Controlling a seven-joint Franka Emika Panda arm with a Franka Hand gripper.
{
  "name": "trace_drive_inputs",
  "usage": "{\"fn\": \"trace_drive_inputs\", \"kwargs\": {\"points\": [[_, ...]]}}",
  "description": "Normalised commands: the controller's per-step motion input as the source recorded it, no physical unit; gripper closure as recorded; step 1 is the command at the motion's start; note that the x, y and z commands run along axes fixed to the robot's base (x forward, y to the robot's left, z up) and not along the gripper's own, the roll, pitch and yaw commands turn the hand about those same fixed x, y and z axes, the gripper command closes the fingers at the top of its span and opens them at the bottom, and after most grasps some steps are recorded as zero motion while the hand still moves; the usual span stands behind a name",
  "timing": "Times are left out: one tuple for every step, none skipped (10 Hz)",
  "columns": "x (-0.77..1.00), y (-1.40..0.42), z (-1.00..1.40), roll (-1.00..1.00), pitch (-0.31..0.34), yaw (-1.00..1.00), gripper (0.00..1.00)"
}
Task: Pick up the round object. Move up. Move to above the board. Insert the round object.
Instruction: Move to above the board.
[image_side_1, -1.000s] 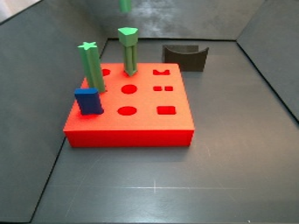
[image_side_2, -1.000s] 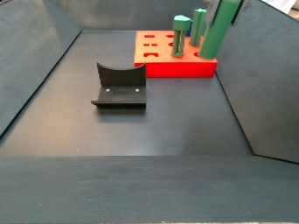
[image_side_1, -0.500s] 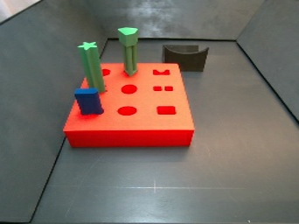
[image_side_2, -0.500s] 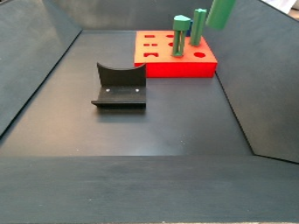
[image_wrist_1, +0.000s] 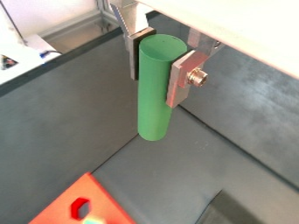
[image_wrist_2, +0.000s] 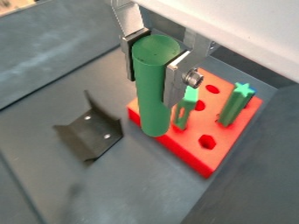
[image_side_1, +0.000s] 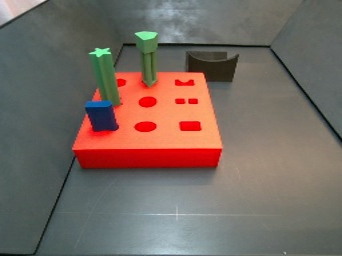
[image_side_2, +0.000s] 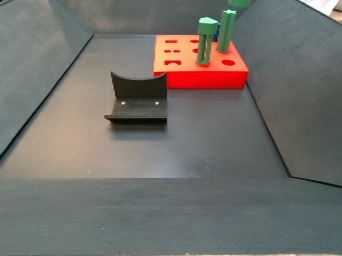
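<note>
Both wrist views show the gripper (image_wrist_1: 162, 61) closed on the round object (image_wrist_1: 156, 87), a plain green cylinder held upright by its upper part between two flat silver fingers (image_wrist_1: 184, 77) with dark pads. The peg hangs free in the air, its lower end touching nothing. In a wrist view the same gripper (image_wrist_2: 158, 63) and peg (image_wrist_2: 153, 86) are seen high above the dark worktop (image_wrist_2: 47, 175), with the board (image_wrist_2: 205, 143), a thick red block with shaped holes in its top, lying below and a little to one side of the peg rather than straight beneath it.

The gripper does not appear in the side views, and only the lower end of the held peg shows, at the top edge of one of them, so they are mostly above what those cameras take in. In a side view the board (image_side_1: 167, 145) sits on the worktop (image_side_1: 187, 220) with a green star-topped peg (image_side_1: 102, 76) standing at its left and a green triangular-capped peg (image_side_1: 147, 58) near the middle of its far edge, and a short blue block (image_side_1: 100, 115) at its near left. Several holes are still empty, among them a round one (image_side_1: 148, 101) near the middle. A dark grey curved block (image_side_1: 211, 65) rests beyond the board, apart from it.

The step in hand looks like the lift, or the start of the carry towards the board. The next move calls for centring the peg over an empty round hole, keeping it upright and clear of the standing pegs, then lowering it straight down.
</note>
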Motion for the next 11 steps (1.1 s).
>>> {"fn": "trace_drive_inputs", "kwargs": {"points": [[0.31,-1.00,0.09,0.10,0.262,-0.06,1.00],[0.31,-1.00,0.09,0.03,0.165,-0.03,1.00],[0.32,-1.00,0.09,0.01,0.130,-0.01,1.00],[0.32,-1.00,0.09,0.01,0.120,0.00,1.00],[0.34,-1.00,0.10,0.00,0.127,0.00,1.00],[0.34,-1.00,0.10,0.01,0.127,0.01,1.00],[0.36,-1.00,0.10,0.00,0.132,0.01,1.00],[0.37,-1.00,0.10,0.00,0.134,0.01,1.00],[0.38,-1.00,0.11,0.01,0.141,0.01,1.00],[0.41,-1.00,0.11,0.01,0.137,0.01,1.00],[0.34,-0.75,0.09,0.02,0.140,0.01,1.00]]}}
